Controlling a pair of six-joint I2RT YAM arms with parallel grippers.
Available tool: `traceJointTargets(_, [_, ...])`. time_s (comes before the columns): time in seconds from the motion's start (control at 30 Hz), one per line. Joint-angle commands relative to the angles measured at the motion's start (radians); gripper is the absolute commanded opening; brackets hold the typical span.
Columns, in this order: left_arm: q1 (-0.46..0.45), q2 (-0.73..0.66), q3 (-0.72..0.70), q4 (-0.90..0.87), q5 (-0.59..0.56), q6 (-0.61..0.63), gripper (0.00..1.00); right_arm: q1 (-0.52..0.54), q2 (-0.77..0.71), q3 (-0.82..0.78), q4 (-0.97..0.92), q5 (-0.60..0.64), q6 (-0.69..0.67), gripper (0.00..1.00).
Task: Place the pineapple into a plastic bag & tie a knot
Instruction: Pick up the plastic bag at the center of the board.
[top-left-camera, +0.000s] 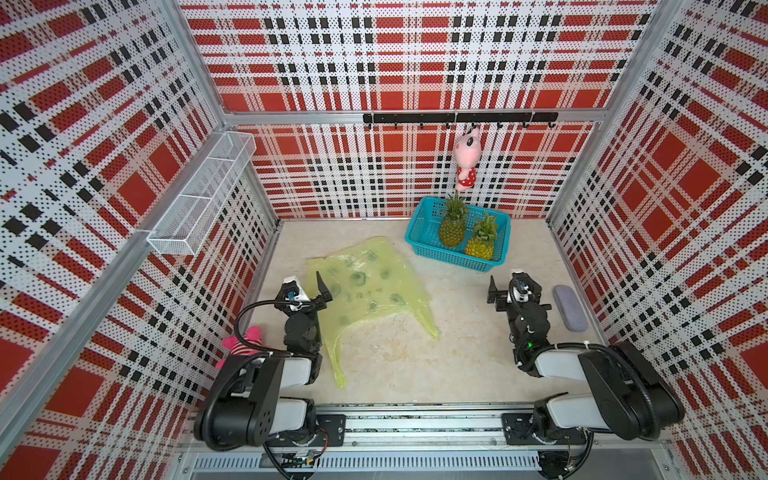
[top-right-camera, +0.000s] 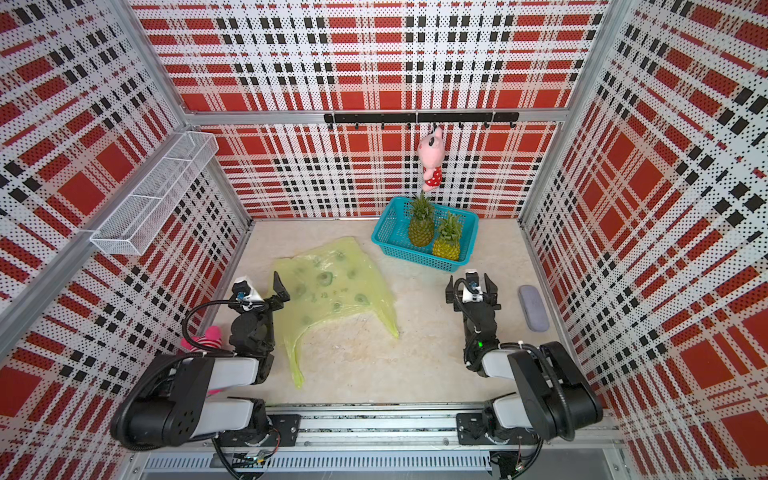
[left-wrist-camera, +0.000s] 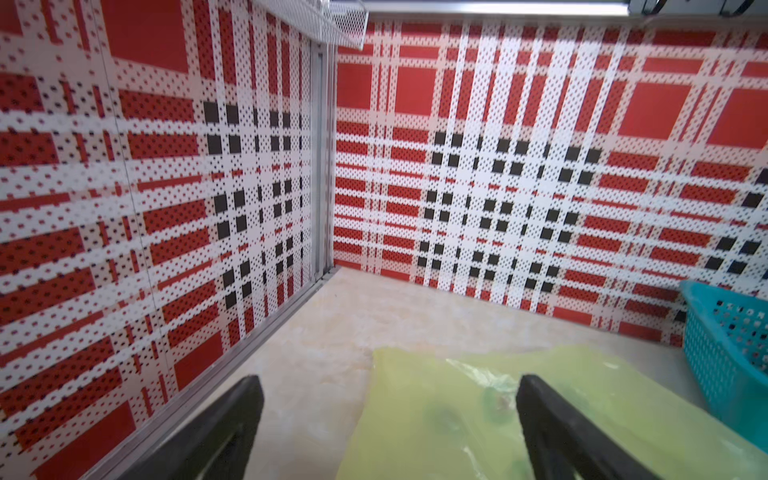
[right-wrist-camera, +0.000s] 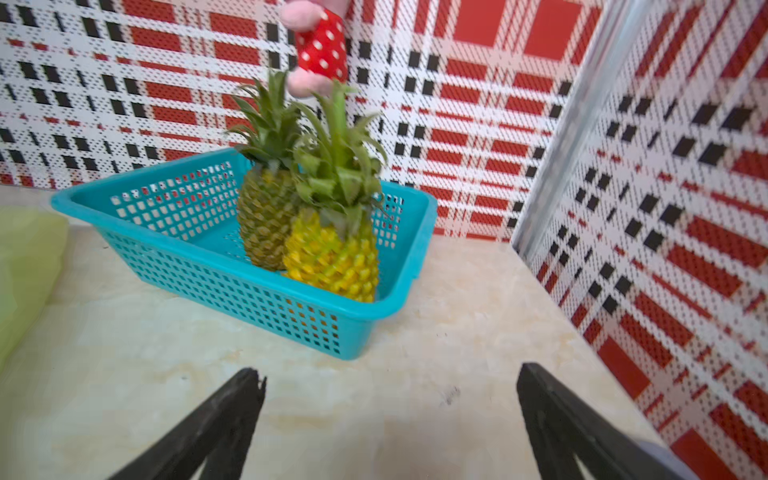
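The yellow-green plastic bag (top-left-camera: 365, 291) (top-right-camera: 332, 286) lies flat on the table, its two handle strips (top-left-camera: 338, 365) spread apart toward me. No knot is in view. Two pineapples stand in the teal basket, a greenish pineapple (top-left-camera: 453, 230) (right-wrist-camera: 266, 220) and a yellow pineapple (top-left-camera: 480, 245) (right-wrist-camera: 332, 262). My left gripper (top-left-camera: 307, 286) (left-wrist-camera: 386, 399) hovers open over the bag's left edge (left-wrist-camera: 415, 415), holding nothing. My right gripper (top-left-camera: 513, 282) (right-wrist-camera: 390, 390) is open over bare table, short of the basket.
The teal basket (top-left-camera: 419, 245) (right-wrist-camera: 174, 257) sits at the back right. A pink plush (top-left-camera: 467, 158) hangs from the hook rail (top-left-camera: 457, 117). A grey case (top-left-camera: 569, 307) lies by the right wall, a pink striped toy (top-left-camera: 243, 345) by the left arm. A white mesh shelf (top-left-camera: 199, 199) juts from the left wall.
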Motion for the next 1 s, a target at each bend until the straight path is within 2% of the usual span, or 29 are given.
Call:
traceJointTargets(0.0, [-0.045,-0.088,0.105,-0.285,-0.078,-0.021,0.98,0.089,-0.082,0.143,-0.339,0.184,0.019,1.00])
traceJointTargets(0.07, [-0.050,-0.128,0.181,-0.445,-0.029,-0.093,0.98,0.108,-0.105,0.255,-0.651,0.109,0.192,1.00])
traceJointTargets(0.17, [-0.080,-0.154,0.258,-0.576,0.026,-0.130,0.98,0.126,-0.095,0.331,-0.844,-0.109,0.367,1.00])
traceJointTargets(0.27, [-0.116,-0.160,0.305,-0.655,0.094,-0.132,0.98,0.172,-0.034,0.396,-0.962,-0.329,0.463,0.98])
traceJointTargets(0.37, [-0.117,-0.150,0.334,-0.708,0.207,-0.132,0.98,0.270,0.059,0.463,-1.056,-0.377,0.497,0.96])
traceJointTargets(0.4, [-0.146,-0.145,0.338,-0.713,0.214,-0.137,0.98,0.290,0.090,0.474,-1.064,-0.407,0.508,0.94])
traceJointTargets(0.57, [-0.159,-0.117,0.342,-0.720,0.249,-0.147,0.98,0.343,0.215,0.492,-1.027,-0.497,0.561,0.82])
traceJointTargets(0.67, [-0.165,-0.109,0.340,-0.723,0.269,-0.137,0.98,0.349,0.283,0.517,-1.029,-0.538,0.563,0.66])
traceJointTargets(0.8, [-0.176,-0.105,0.342,-0.741,0.323,-0.103,0.98,0.349,0.311,0.527,-1.009,-0.560,0.554,0.38])
traceJointTargets(0.93, [-0.205,-0.088,0.357,-0.785,0.373,-0.039,0.98,0.346,0.306,0.543,-1.002,-0.621,0.532,0.00])
traceJointTargets(0.97, [-0.217,-0.082,0.362,-0.800,0.389,-0.022,0.98,0.341,0.301,0.547,-1.003,-0.639,0.531,0.00])
